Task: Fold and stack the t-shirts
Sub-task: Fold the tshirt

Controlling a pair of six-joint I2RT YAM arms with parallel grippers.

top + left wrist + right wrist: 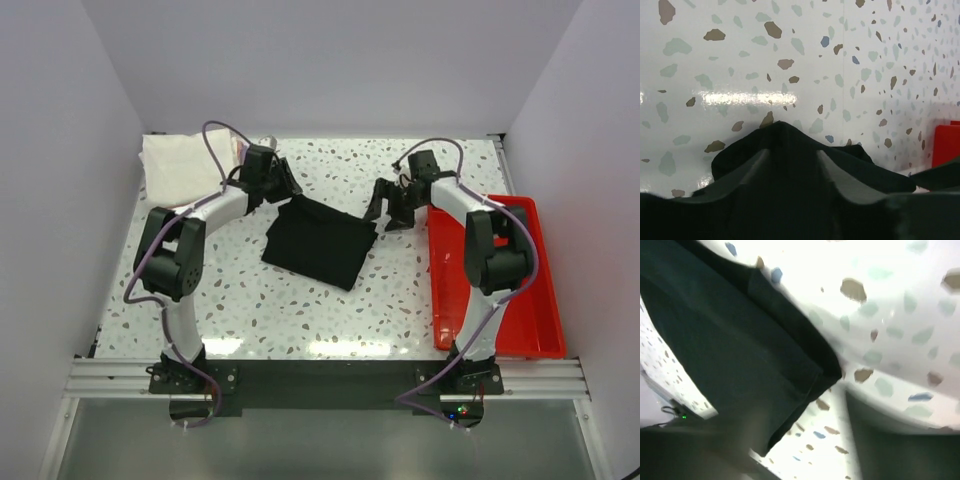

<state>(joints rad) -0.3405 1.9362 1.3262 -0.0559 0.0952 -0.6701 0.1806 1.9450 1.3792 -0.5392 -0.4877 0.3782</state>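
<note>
From above: shows black t-shirt (320, 243) folded to a rough square mid-worktop (250, 300), white folded shirt (180, 165) well apart at the far left corner, so not yet stacked. Puts left pincer (285, 188) at the black cloth's far corner, right pincer (390, 212) just beside its right corner. On the left wrist: finds fingers (752, 172) parted, black cloth humped in the gap. On the right wrist: blurred, but reads as spread, cloth edge lying loose below. Probably leaves only stacking.

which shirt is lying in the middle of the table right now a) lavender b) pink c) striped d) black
d: the black t-shirt lies folded mid-table, while the white folded cloth sits at the far left corner
</note>
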